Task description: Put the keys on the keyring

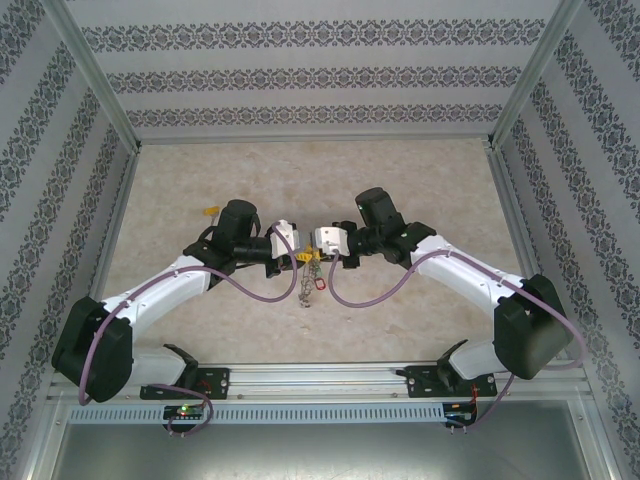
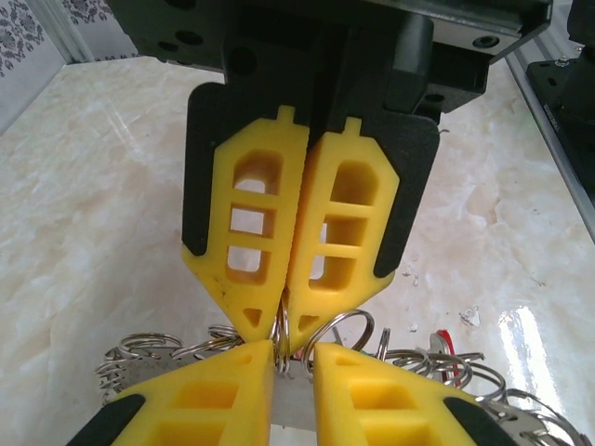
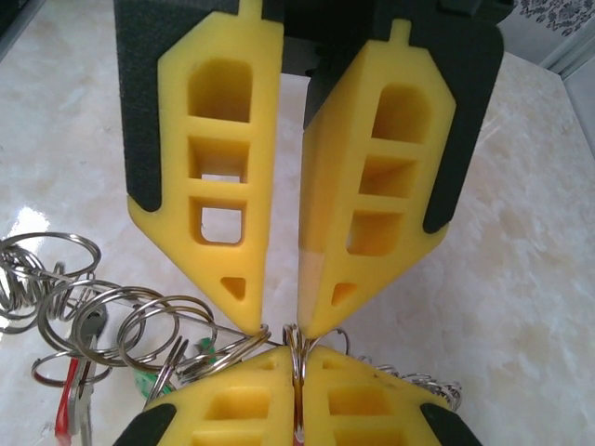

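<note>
Tip to tip over cream marbled table [image 1: 300, 170]
Yellow right pincer [image 3: 297, 353] clenched on thin silver wire keyring [image 3: 297, 372], lower centre; yellow left pincer [image 3: 282, 327] barely parted, grip unclear; silver tagged keys [image 1: 311, 284] bunched just below

1. Arms: you have two, the left arm [image 1: 165, 285] and the right arm [image 1: 470, 275].
2. End effectors: two, the left end effector [image 2: 294, 348] and the right end effector [image 3: 297, 351], with four yellow fingers [image 3: 209, 167] in all.
3. Keyring [image 3: 297, 367]: one.
4. Tags you can count: one red tag [image 3: 65, 404], one green tag [image 3: 149, 383].
5. Small rings [image 3: 158, 325]: at least ten, too tangled for an exact count.
</note>
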{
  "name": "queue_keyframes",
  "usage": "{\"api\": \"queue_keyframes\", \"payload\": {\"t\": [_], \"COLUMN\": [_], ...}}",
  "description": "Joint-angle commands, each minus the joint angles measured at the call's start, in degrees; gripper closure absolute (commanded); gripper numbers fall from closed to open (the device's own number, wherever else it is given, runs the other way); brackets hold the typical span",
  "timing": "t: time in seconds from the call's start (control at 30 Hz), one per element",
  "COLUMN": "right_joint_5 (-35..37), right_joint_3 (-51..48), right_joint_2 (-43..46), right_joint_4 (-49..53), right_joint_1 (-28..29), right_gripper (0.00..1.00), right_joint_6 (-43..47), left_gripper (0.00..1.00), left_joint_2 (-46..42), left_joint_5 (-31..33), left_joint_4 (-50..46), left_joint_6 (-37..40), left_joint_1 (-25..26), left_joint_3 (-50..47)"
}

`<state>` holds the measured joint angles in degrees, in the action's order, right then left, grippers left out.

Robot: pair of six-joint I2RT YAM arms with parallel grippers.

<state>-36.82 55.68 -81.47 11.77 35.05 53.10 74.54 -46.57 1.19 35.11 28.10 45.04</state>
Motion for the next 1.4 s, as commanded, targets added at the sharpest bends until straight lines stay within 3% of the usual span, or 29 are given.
{"api": "queue_keyframes", "payload": {"t": [0.0, 0.13, 0.27, 0.43, 0.6, 0.7, 0.93, 1.37], "right_joint_5": [0.24, 0.30, 0.95, 1.85, 2.00, 2.01, 3.51, 3.60], "right_joint_3": [1.67, 1.54, 1.20, 0.77, 1.00, 1.04, 1.66, 1.54], "right_joint_2": [1.14, 1.54, 2.09, 2.89, 3.20, 3.50, 2.99, 2.99], "right_joint_4": [-2.90, -3.47, -2.98, -2.98, -2.98, -3.05, -3.76, -5.41], "right_joint_1": [1.34, 1.59, 1.55, 1.43, 1.51, 1.60, 1.52, 1.51], "right_gripper": [0.92, 0.92, 0.92, 0.93, 0.93, 0.93, 0.94, 0.94], "right_joint_6": [-0.34, -0.90, -0.46, -0.18, -0.19, -0.45, -4.05, -6.52], "left_gripper": [0.81, 0.81, 0.69, 0.64, 0.59, 0.66, 0.84, 0.75], "left_joint_2": [-0.83, -0.69, -1.45, -4.15, -5.55, -4.51, -3.53, -3.12], "left_joint_5": [-2.48, -2.59, -3.08, -5.48, -4.64, -0.97, -2.66, -6.57], "left_joint_4": [0.49, -0.20, -1.17, -2.43, 1.46, 6.17, 5.30, 2.27], "left_joint_6": [-0.67, -1.01, -1.45, -1.08, -6.53, -12.74, -10.80, -7.13], "left_joint_1": [-0.07, -0.11, -0.45, -2.68, -4.02, -4.08, -3.94, -3.90], "left_joint_3": [2.03, 2.34, 2.48, 1.48, -0.11, -0.43, 0.00, -0.58]}}
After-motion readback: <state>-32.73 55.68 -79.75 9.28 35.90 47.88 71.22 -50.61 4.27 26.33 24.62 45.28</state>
